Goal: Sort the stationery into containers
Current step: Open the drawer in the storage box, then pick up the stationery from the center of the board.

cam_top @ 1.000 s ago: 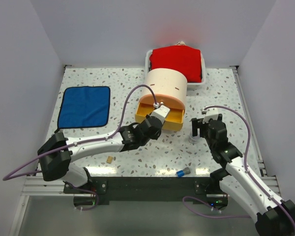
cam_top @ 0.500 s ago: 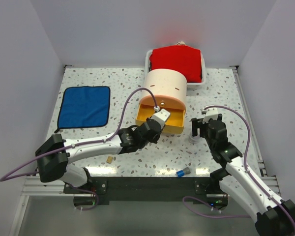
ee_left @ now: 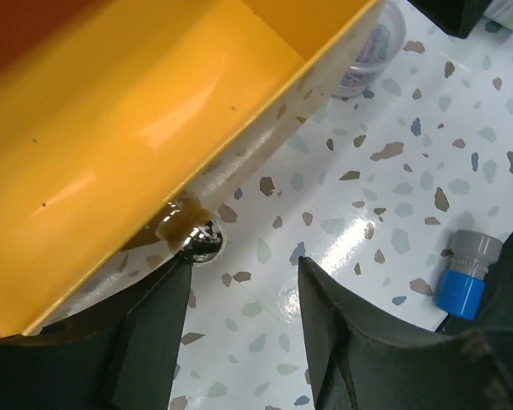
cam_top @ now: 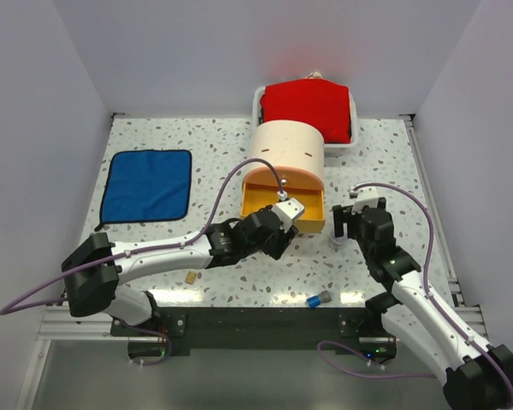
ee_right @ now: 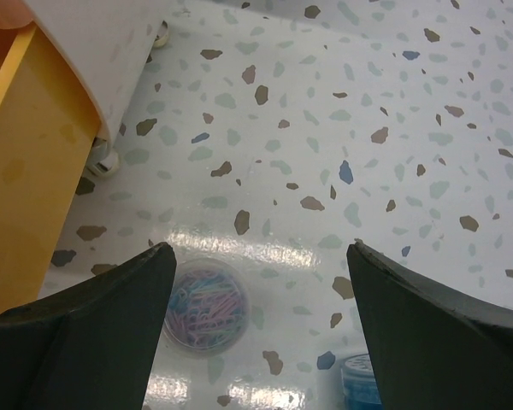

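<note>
**Desk:** Where's your left hand?

**Me:** My left hand is at the front of the yellow-orange plastic drawer, which stands drawn out of the cream half-cylinder desktop unit. Its fingers are parted on either side of the small shiny round knob. The knob sits close against one finger and well clear of the other, so I have hold of nothing.

**Desk:** And the right?

**Me:** My right hand is spread wide and empty, hovering over the speckled white table just right of the drawer. The round clear plastic cup, filled with pastel paper clips, stands on the table below it, untouched.

**Desk:** Other stationery?

**Me:** The blue-and-grey cap piece lies near the table's front edge, between my arms. The small tan eraser block lies beside my left arm.

**Desk:** Anything else?

**Me:** A blue cloth lies flat at the far left. A white tray carrying a red cloth sits behind the unit.
</note>
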